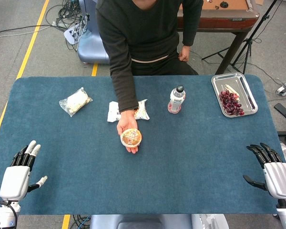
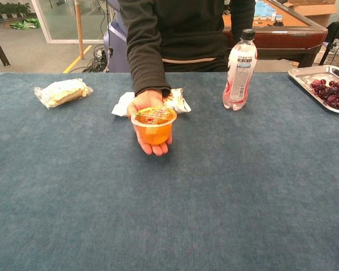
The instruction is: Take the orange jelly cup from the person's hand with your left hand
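An orange jelly cup (image 1: 131, 137) (image 2: 153, 126) with a printed lid sits upright on the person's open palm (image 1: 127, 128) (image 2: 148, 121), held out over the middle of the blue table. My left hand (image 1: 20, 171) hovers over the table's near left corner, fingers apart and empty, far from the cup. At the near right corner my right hand (image 1: 272, 168) hovers with fingers spread, holding nothing. Neither hand shows in the chest view.
A wrapped snack (image 1: 75, 101) (image 2: 62, 92) lies at far left. Another wrapped packet (image 1: 128, 110) (image 2: 175, 100) sits under the person's forearm. A pink drink bottle (image 1: 176, 99) (image 2: 239, 70) stands right of centre. A metal tray (image 1: 248, 90) (image 2: 305, 76) with dark red fruit is at far right.
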